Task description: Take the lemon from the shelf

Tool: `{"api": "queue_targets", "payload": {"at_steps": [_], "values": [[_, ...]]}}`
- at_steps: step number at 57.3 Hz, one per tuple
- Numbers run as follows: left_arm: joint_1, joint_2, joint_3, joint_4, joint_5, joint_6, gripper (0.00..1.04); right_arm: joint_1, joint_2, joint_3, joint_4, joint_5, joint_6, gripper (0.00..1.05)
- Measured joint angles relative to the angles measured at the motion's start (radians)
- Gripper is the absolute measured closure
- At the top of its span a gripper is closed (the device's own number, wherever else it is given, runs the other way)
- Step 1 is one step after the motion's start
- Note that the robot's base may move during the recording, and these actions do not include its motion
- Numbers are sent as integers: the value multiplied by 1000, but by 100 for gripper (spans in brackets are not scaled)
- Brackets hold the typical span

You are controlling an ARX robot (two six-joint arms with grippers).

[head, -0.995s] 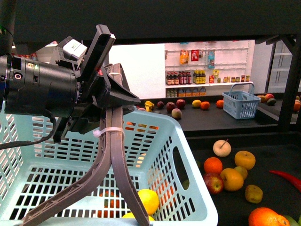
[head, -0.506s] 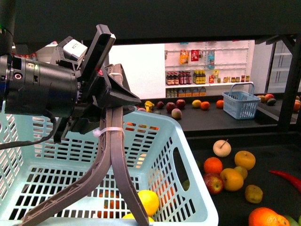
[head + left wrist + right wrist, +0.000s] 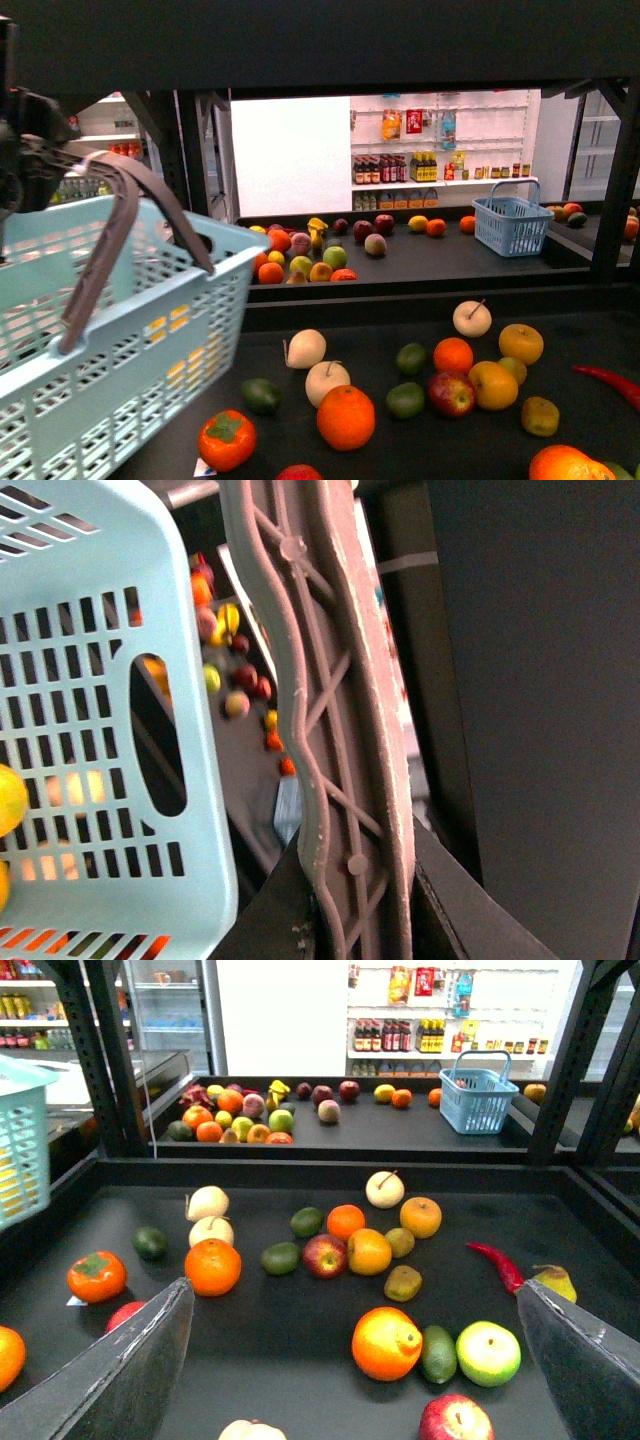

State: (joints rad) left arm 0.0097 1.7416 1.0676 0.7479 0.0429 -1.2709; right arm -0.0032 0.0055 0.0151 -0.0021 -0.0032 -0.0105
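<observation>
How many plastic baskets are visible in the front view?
2. The large light-blue basket is near, at the left; the small blue basket stands on the far tray, at the right. More may be hidden.

Left arm [image 3: 22,140]: in the front view only a dark, near-black housing shows at the frame edge, angular in outline, matte, with detail lost in shadow; no markings can be read there. Left gripper [image 3: 355,920]: in the left wrist view two black finger bases appear, flat-faced and wedge-shaped with straight edges, smooth plastic or metal, probably unpainted, though the close focus leaves this uncertain. Right gripper [image 3: 360,1360]: in the right wrist view two broad fingers [image 3: 125,1375] show, dark grey, blade-like and tapering, with a matte, faintly speckled surface and paler worn edges. No cables, screws or labels are discernible on them.
</observation>
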Motion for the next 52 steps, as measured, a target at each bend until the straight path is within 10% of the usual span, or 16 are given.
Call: {"api": "queue_targets", "payload": {"at_steps": [52], "values": [[396, 132, -56, 345, 113, -184, 95, 0, 0, 0, 0, 0, 0, 7]]}}
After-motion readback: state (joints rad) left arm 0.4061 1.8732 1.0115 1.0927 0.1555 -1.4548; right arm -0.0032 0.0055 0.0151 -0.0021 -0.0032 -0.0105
